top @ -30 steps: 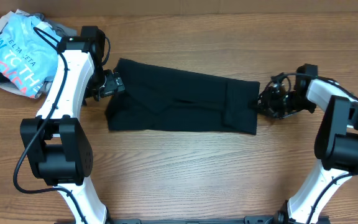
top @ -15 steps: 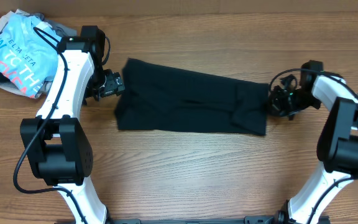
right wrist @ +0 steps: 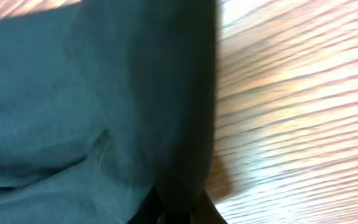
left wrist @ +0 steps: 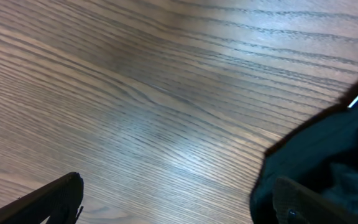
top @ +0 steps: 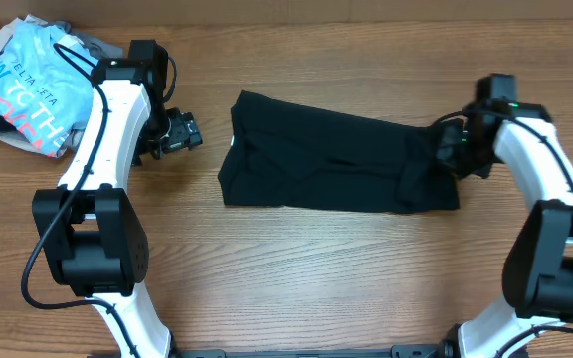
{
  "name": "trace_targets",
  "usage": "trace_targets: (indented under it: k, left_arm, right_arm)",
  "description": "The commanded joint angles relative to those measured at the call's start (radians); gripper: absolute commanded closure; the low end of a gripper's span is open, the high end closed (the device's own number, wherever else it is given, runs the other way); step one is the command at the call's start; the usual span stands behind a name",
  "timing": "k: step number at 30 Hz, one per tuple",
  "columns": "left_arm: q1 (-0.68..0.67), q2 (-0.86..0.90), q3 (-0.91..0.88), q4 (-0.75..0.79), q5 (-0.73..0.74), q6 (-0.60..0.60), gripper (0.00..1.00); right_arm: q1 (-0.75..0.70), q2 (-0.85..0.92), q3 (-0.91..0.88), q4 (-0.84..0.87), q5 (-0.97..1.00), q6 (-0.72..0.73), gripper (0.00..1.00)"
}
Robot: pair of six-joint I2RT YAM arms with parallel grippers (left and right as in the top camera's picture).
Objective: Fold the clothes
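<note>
Over the last second the black garment (top: 331, 164) slides to the robot's right across the tabletop (top: 296, 268). Its left edge, which a second ago lay against the left hand (top: 179, 134), now sits well clear of it, with bare wood between them. The right hand (top: 453, 151) travels right with the cloth and is now at the garment's right end, where the fabric bunches into a few wrinkles. The left wrist view bears this out: the left hand's fingers (left wrist: 55, 196) are spread wide over bare wood and hold nothing, and the garment (left wrist: 328, 162) shows only at the right edge of that view, near one fingertip but not between the two. In the right wrist view dark cloth (right wrist: 73, 93) fills most of the frame and runs down into the fingers at the bottom edge. They look pressed together on the hem, though blur makes the exact bite hard to read. For the task, this looks like a repositioning drag rather than a fold. The garment is still one long, mostly flat strip lying left to right, slightly tilted, and its right end is doubled over. It now lies nearer the right arm, so the left hand would have to reach across to regain an edge. A pale blue printed shirt (top: 23, 85) waits in a heap at the far left corner.
</note>
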Motion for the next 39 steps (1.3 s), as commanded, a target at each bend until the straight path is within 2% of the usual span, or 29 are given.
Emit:
trace_targets:
  k: [1,6,13,22,24,26,28,29,31,33,37,39]
  left_arm:
    - [0.006,0.010,0.009,0.003,0.025,-0.014,0.00]
    - [0.005,0.010,0.009,0.004,0.025,-0.014,0.00]
    - [0.006,0.010,0.009,0.004,0.025,-0.014,0.00]
    - [0.005,0.010,0.009,0.004,0.025,-0.014,0.00]
    - [0.006,0.010,0.009,0.003,0.025,-0.014,0.00]
    - [0.006,0.010,0.009,0.003,0.025,-0.014,0.00]
    - [0.005,0.010,0.009,0.002,0.026,-0.014,0.00]
    - [0.005,0.010,0.009,0.000,0.026,-0.014,0.00]
    - [0.006,0.010,0.009,-0.002,0.026,-0.014,0.00]
    - [0.005,0.010,0.009,-0.005,0.025,-0.013,0.00]
    - [0.005,0.010,0.009,-0.007,0.025,-0.013,0.00]
    - [0.006,0.010,0.009,-0.011,0.025,-0.013,0.00]
  right_arm:
    - [0.079,-0.015,0.010,0.002,0.085,0.068,0.96]
    - [0.183,-0.015,0.025,0.011,0.125,0.122,0.96]
    - [0.246,-0.015,0.070,-0.011,0.139,0.168,0.95]
    - [0.303,-0.014,0.069,0.017,-0.004,0.252,0.86]
    - [0.318,-0.014,0.069,0.028,-0.003,0.270,0.78]
    - [0.335,-0.014,0.069,0.039,-0.003,0.305,0.64]
    - [0.351,-0.011,0.069,0.050,-0.003,0.337,0.57]
    - [0.359,-0.008,0.069,0.057,-0.003,0.350,0.49]
    - [0.381,-0.002,0.068,0.078,-0.012,0.373,0.25]
    - [0.405,0.001,0.067,0.116,-0.053,0.374,0.09]
    - [0.401,0.000,0.099,0.126,-0.109,0.364,0.08]
    - [0.386,-0.001,0.147,0.072,-0.109,0.337,0.08]
